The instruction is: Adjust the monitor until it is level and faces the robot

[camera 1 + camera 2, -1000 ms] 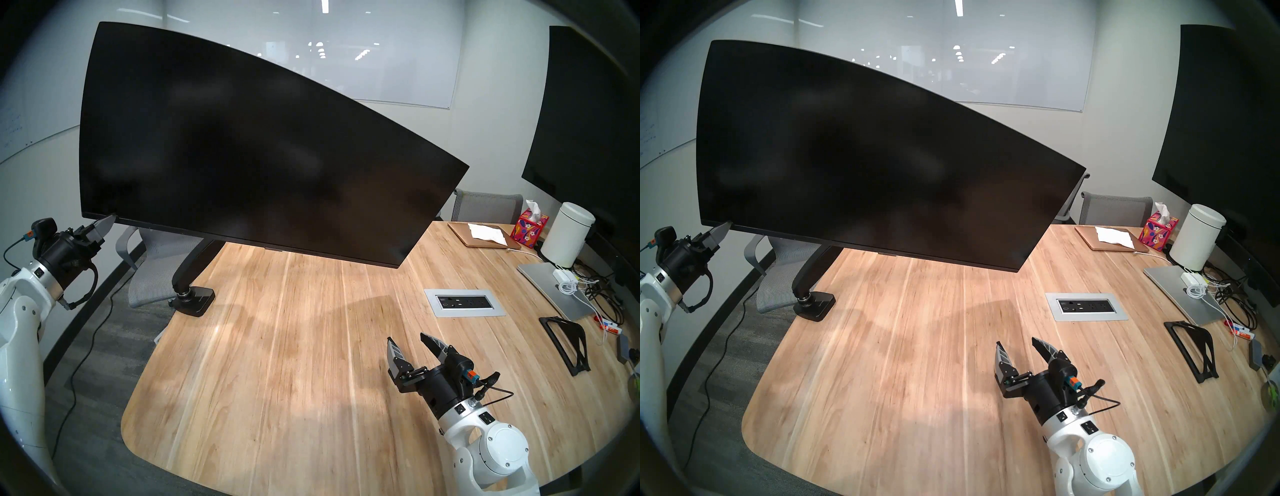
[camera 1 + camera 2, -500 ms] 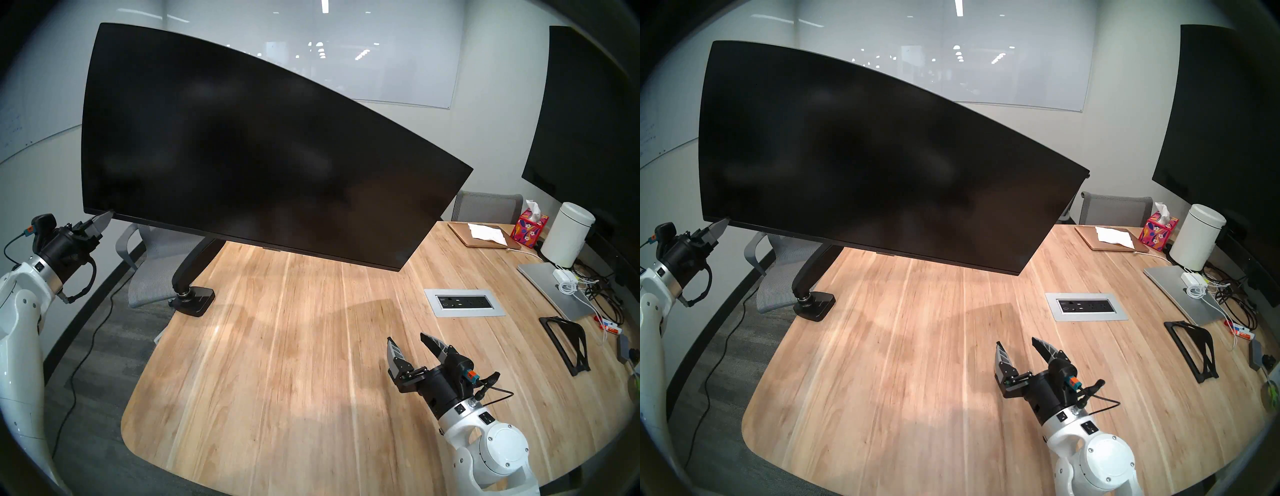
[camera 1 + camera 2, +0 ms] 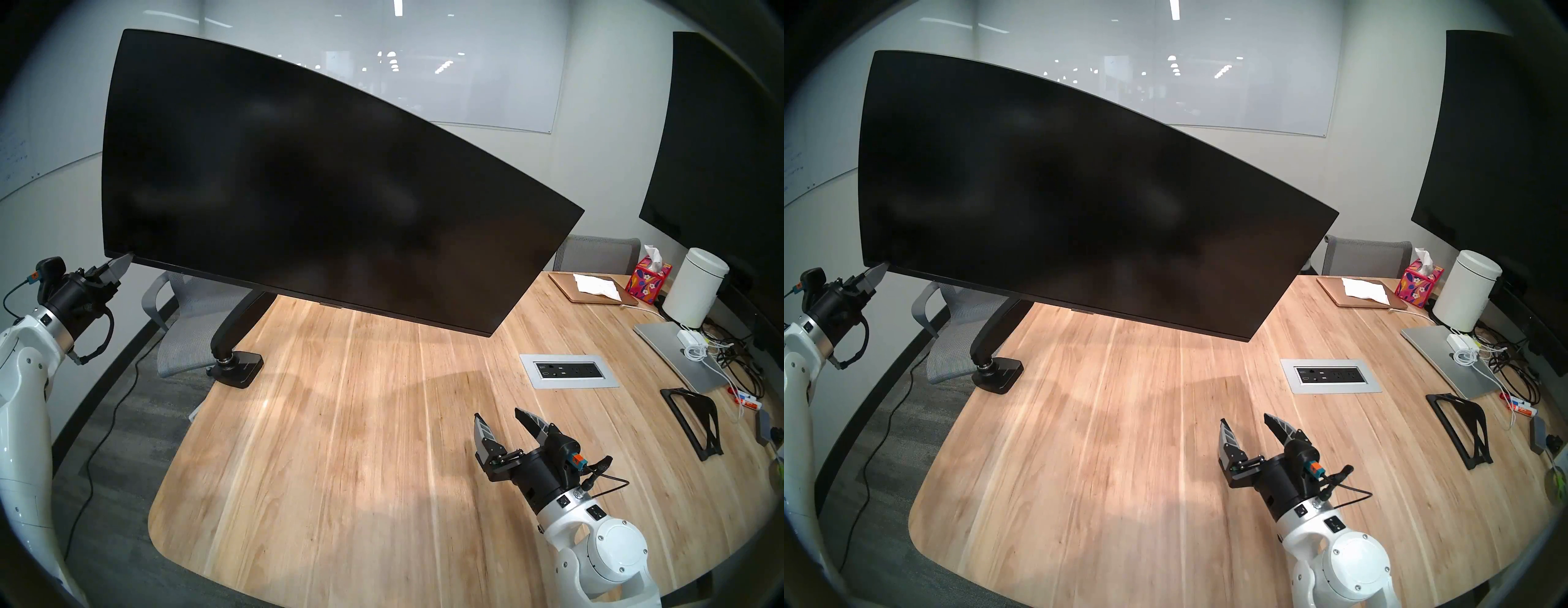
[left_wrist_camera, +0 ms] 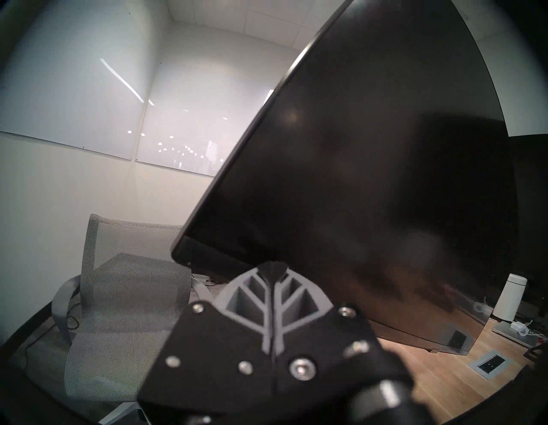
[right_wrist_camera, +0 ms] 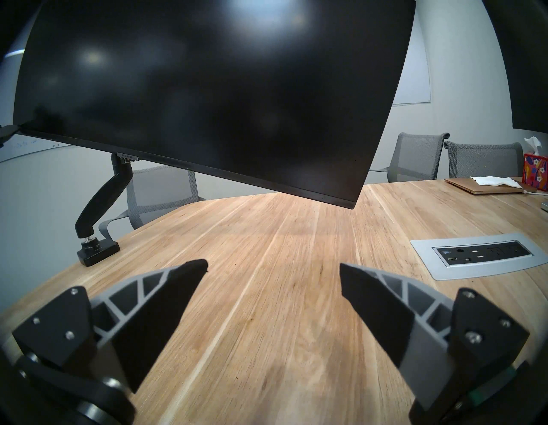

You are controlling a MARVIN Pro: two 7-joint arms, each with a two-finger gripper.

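Our left gripper (image 3: 126, 258) has its fingers pressed together with nothing between them, and its pointed tip sits under the lower left corner of the monitor (image 3: 322, 182), touching the bottom edge there or very nearly (the wrist view shows the closed tip right at that edge). The screen hangs above the wooden table (image 3: 339, 446) on its black mount arm (image 3: 237, 327), clamped at the table's left side. It is plainly not level: the left end rides high and the right end sags toward the tabletop. We judge the levelling step to be in hand, with much of it left. Next we would need to bring the right end up or the left end down, since lifting further at the left corner would only worsen the slope. Our right gripper (image 3: 500, 420) hovers over the table with its fingers spread wide and empty, well short of the low right corner.
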